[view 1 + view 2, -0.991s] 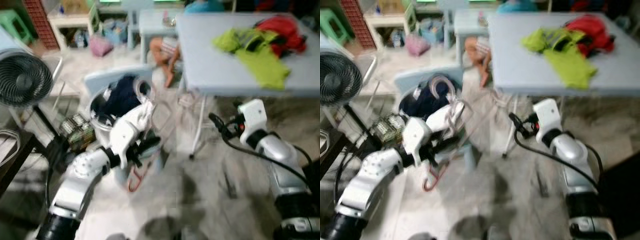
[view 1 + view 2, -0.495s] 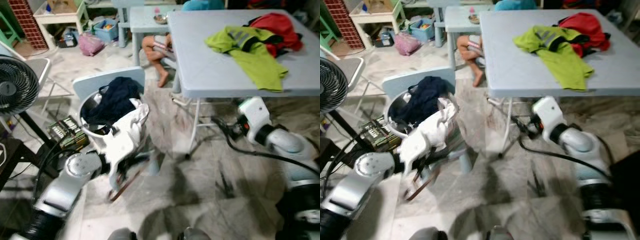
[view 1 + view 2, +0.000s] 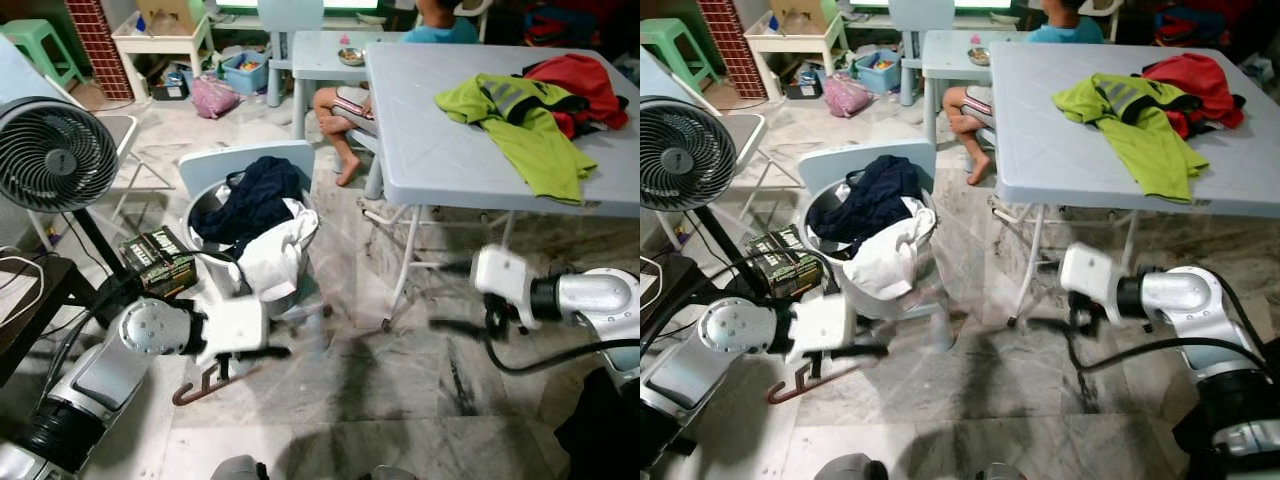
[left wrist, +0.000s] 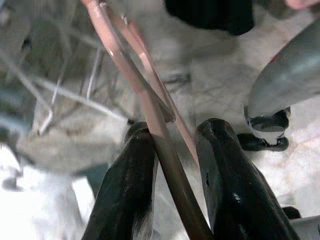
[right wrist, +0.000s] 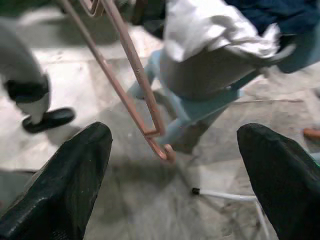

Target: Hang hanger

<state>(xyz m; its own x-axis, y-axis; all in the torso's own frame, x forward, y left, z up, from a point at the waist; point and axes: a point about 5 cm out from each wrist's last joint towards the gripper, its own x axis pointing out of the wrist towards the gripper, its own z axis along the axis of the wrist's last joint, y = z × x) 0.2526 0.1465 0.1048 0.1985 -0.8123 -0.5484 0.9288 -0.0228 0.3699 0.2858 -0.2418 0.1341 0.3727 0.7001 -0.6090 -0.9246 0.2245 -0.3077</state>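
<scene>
**Left gripper clamps one hanger low over floor; right gripper wide, holding nothing**

Left eye view: left gripper (image 3: 262, 352) low over the marble floor (image 3: 400, 400), beside the laundry basket (image 3: 205, 205). One reddish hanger (image 3: 205, 378) hangs from it, one arm's curled end low. Basket holds one dark garment (image 3: 255, 195) and one white garment (image 3: 275, 258). One grey surface (image 3: 450, 150) carries a lime-green shirt (image 3: 525, 125) and a red garment (image 3: 580, 78). One fan (image 3: 52, 155) to the left. A person (image 3: 345, 100) sits behind the surface.

Right eye view: right arm bent inward under the surface edge; gripper blurred.

Left wrist view: both fingers (image 4: 127, 195) narrow, pinching the hanger bar (image 4: 150, 115).

Right wrist view: right gripper (image 5: 170, 170) spread wide, touching nothing; end of the hanger's arm (image 5: 162, 150) ahead, between the fingers (image 5: 65, 175) but apart.
</scene>
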